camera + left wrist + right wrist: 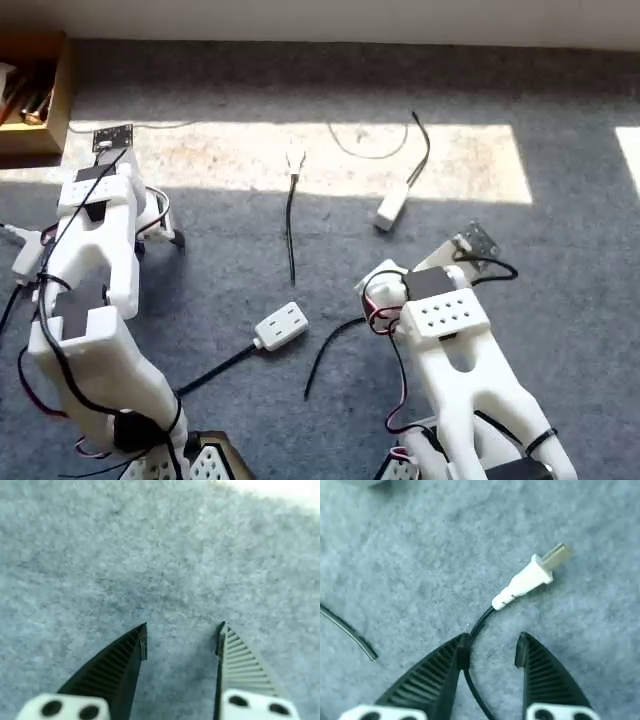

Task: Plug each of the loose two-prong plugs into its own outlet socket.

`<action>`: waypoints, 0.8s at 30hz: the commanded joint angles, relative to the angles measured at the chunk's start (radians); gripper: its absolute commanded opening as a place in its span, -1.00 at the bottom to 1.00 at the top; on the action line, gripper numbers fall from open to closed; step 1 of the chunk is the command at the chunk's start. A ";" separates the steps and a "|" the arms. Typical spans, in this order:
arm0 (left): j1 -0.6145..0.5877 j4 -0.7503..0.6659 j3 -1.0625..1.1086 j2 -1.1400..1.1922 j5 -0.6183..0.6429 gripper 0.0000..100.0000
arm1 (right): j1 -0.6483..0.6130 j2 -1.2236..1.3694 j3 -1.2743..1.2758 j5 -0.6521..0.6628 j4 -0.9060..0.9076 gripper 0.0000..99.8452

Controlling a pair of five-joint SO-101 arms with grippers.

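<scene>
I'm at the pickup step, I judge: my right end effector [493, 641] hangs released over the carpet [395, 555], the white plug [527, 580] lying just beyond its tips, so next I must advance onto the plug body and clench.

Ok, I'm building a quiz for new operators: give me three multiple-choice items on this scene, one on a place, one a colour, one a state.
1. Where is the right wrist view's white plug? A. In a socket. B. In mid-air. C. On the carpet ahead of the right end effector.
2. Its cord's colour? A. Black. B. Red. C. White.
3. The left end effector is? A. Shut on a plug. B. Open over bare carpet. C. Shut on a cord.
Key: 1 C, it lies loose there; 2 A, a black cord leaves its body; 3 B, its fingers stand apart.
</scene>
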 commanded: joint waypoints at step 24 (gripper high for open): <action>0.002 -0.014 -0.035 0.016 0.005 -0.52 | 0.110 -0.044 0.142 -0.130 -0.251 -0.68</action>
